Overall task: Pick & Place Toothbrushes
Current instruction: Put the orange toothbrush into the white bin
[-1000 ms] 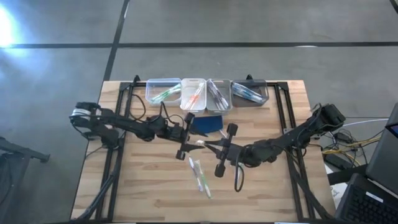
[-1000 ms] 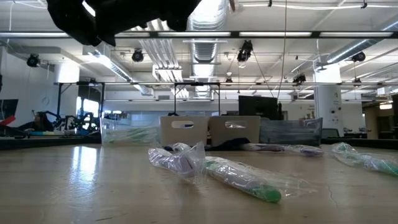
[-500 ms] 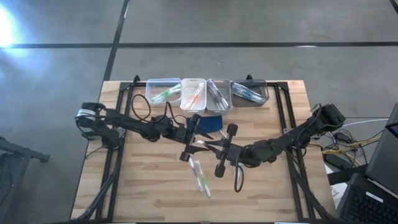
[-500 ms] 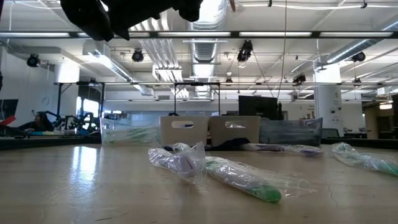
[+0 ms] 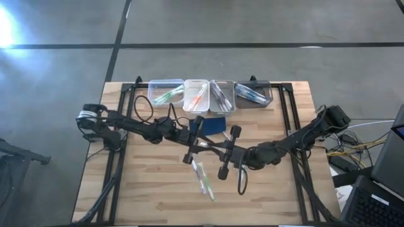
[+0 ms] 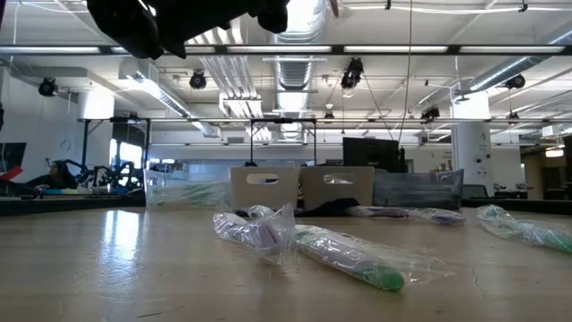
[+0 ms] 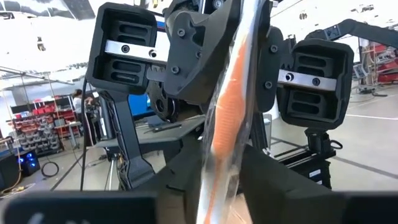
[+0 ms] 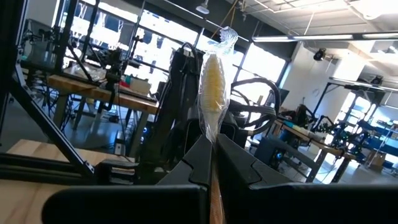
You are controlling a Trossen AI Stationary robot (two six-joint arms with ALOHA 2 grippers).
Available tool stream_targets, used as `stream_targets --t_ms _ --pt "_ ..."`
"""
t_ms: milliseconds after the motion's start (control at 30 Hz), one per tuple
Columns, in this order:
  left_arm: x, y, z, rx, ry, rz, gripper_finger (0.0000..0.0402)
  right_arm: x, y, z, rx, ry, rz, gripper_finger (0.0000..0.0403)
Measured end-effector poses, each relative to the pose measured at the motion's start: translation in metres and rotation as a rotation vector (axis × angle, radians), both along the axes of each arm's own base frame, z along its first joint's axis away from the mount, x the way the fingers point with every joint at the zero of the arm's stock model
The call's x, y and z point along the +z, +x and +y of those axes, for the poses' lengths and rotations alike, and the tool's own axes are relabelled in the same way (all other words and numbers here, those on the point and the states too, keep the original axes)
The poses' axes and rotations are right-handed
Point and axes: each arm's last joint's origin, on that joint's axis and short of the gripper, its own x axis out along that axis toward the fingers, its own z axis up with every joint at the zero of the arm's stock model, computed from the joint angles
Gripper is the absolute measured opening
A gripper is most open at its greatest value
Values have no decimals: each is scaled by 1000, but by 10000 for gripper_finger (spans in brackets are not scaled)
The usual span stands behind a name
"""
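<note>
A toothbrush [image 7: 227,118] with an orange accent, sealed in clear wrap, hangs in the air over the table's middle between both grippers. My right gripper [image 8: 212,149] is shut on one end of it; the other end [image 8: 211,81] sticks out past the fingers. My left gripper [image 7: 222,180] faces it from the table's left, its fingers at the wrap on both sides. Two more wrapped toothbrushes [image 5: 201,176] lie flat on the wood nearer the front edge, one with a green end [image 6: 380,277]. My left gripper has the wrapped toothbrush between its two fingers [image 7: 180,180], which meet the clear wrap [image 7: 214,186] from both sides. The fingers come level from the table's left. The toothbrush is clear of the table. My right gripper pinches the toothbrush's one end [image 8: 212,140] between its two shut fingers. The fingers come roughly level from the table's right. The rest of the toothbrush sticks out beyond the fingertips, clear of the table.
Along the far edge stand several clear bins [image 5: 165,93], [image 5: 196,94], [image 5: 222,94], [image 5: 254,93] with toothbrushes in them. A dark blue pad [image 5: 213,124] lies just in front of them. More wrapped toothbrushes [image 6: 402,213], [image 6: 527,228] lie farther back on the table.
My left gripper has moved toward the table's right, up to the toothbrush that my right gripper keeps still in the air. The toothbrushes on the table have not moved.
</note>
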Motion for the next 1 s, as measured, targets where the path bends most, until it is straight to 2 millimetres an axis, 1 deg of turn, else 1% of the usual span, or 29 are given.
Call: stream_targets --t_ms 167,267,533,700,800,900,1000 --pt "0 0 0 0 2 0 61 0 0 0 -4 1 0 8" --pt "0 0 0 -2 3 0 45 0 0 0 -5 1 0 8" --pt "-1 0 0 -8 -13 14 44 0 0 -1 -5 9 -1 8" --pt "-2 0 0 -1 -21 23 39 1 -3 0 -61 20 4 11" --pt "-2 0 0 0 -21 27 35 6 -7 1 -69 20 2 29" --pt "-3 0 0 0 -20 30 34 10 -13 1 -82 47 16 58" --pt "-5 0 0 1 -20 48 33 11 -22 -1 -122 82 73 90"
